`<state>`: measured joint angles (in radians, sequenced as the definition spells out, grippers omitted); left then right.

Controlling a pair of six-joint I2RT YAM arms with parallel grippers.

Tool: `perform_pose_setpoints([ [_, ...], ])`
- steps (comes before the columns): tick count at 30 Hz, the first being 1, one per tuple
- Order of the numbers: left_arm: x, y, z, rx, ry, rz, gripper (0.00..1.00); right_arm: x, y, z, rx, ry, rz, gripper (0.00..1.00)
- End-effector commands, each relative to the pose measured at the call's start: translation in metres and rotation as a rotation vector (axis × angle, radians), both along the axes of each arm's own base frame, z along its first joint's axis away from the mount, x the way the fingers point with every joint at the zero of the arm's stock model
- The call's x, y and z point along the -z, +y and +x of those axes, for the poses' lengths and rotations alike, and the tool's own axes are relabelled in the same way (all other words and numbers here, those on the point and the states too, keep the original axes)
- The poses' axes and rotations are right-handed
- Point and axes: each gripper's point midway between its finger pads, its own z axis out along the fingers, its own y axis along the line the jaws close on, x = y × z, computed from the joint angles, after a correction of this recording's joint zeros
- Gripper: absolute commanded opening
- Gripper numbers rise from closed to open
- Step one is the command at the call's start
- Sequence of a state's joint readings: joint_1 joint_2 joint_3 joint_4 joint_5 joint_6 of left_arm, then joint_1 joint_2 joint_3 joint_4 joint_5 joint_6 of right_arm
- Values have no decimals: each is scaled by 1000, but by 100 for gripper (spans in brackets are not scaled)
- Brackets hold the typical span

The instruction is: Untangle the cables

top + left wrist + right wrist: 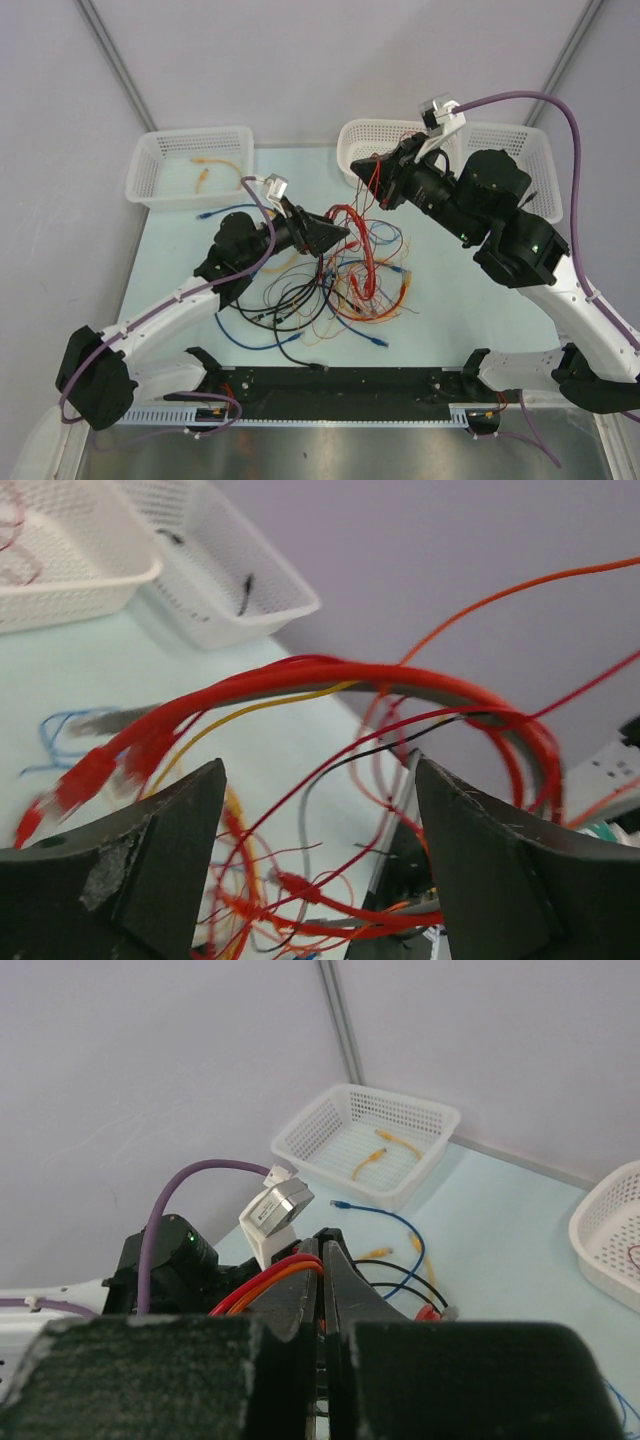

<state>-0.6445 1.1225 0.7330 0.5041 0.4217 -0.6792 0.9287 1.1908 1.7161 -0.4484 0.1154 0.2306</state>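
The cables [350,285] lie as a tangle of red, orange, black and blue loops in the middle of the table. My left gripper [340,233] reaches into the tangle's top from the left. In the left wrist view it [318,765] is open, with thin red and black cables crossing the gap and a thick red bundle [330,675] arching just beyond the fingertips. My right gripper [352,172] hangs above the tangle near the middle basket. It [322,1248] is shut on a red and an orange cable [270,1282], which run down to the pile.
A white basket [150,165] at the back left holds yellow cables [205,178]. Two more white baskets [362,135] [530,150] stand at the back right, partly behind my right arm. A loose blue cable [225,212] lies by the left basket. Black rail [330,385] at the near edge.
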Motion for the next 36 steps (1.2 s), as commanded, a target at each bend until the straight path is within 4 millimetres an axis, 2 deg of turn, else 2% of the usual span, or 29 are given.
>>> perform_pose_setpoints([
  [1,9,31,22,-220,70,79,86,-22,-18,3,80,-46,46,0],
  [2,23,52,36,-357,126,129,90,-18,-23,8,116,-44,34,0],
  [3,13,69,38,-421,117,120,94,-16,-25,9,132,-43,27,0],
  [5,6,83,35,-464,77,129,100,-13,-31,15,176,-37,16,0],
  [7,-16,88,22,-449,13,86,100,-7,-32,18,198,-28,5,0],
  [10,-38,83,1,-364,-21,18,100,-2,-35,25,238,-17,6,0],
  [13,-46,76,-17,-309,-2,-55,99,1,-39,32,285,-9,18,0],
  [19,-31,66,-21,-306,26,-39,100,1,-32,32,263,3,41,0],
  [22,-23,54,-21,-264,65,-24,100,-1,-31,29,250,5,50,0],
  [29,3,34,-16,-224,44,48,100,-9,-19,14,136,-10,60,0],
  [35,1,17,-24,-106,-89,55,100,-20,-18,1,72,-24,69,0],
  [36,-1,13,-26,-84,-104,45,93,-20,-20,1,78,-25,67,0],
])
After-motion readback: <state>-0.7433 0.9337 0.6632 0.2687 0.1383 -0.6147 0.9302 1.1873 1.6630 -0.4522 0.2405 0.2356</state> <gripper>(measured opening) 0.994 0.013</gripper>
